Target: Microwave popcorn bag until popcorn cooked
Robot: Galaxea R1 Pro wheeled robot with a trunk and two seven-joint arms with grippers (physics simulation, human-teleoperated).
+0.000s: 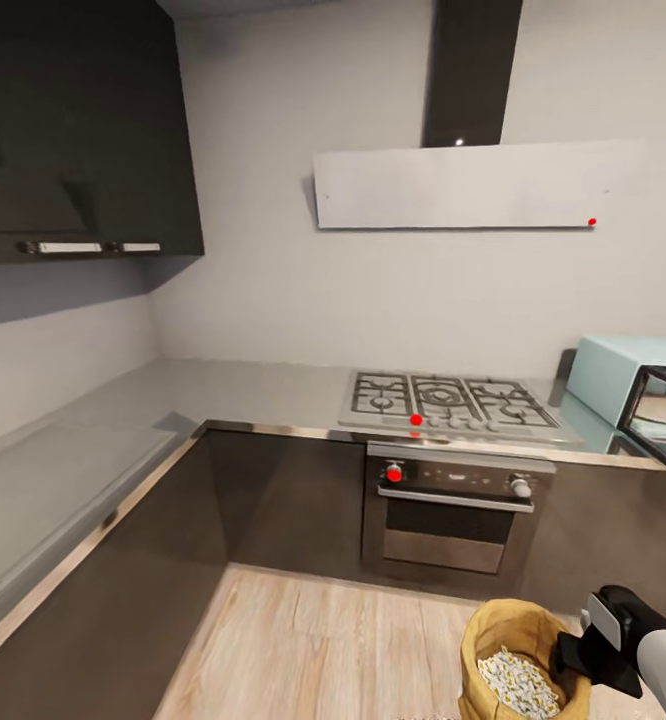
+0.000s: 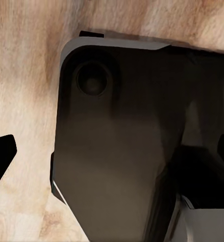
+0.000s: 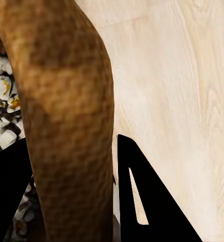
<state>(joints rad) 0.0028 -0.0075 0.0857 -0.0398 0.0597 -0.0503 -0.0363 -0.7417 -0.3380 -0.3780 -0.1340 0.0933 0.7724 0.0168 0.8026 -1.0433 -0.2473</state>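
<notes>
Pinching the popcorn bag (image 1: 518, 655) by its rolled rim, the right end effector (image 1: 573, 665) carries it low over the wooden floor (image 1: 303, 640), well short of the counter (image 1: 253, 395); the right wrist view shows one dark finger (image 3: 142, 201) on each side of the burlap wall (image 3: 71, 126).

Popcorn (image 1: 518, 685): loose whitish kernels heaped inside, mouth open upward.

Handling, judged: light, soft, wall deforms under grip; keep upright or kernels will spill. Best hold is the thick rim, as now.

Microwave (image 1: 623, 385): mint-blue, on the counter at far right, door apparently open.

Left end effector: dark body (image 2: 127, 151) against floor in its wrist view; state cannot be told.
</notes>
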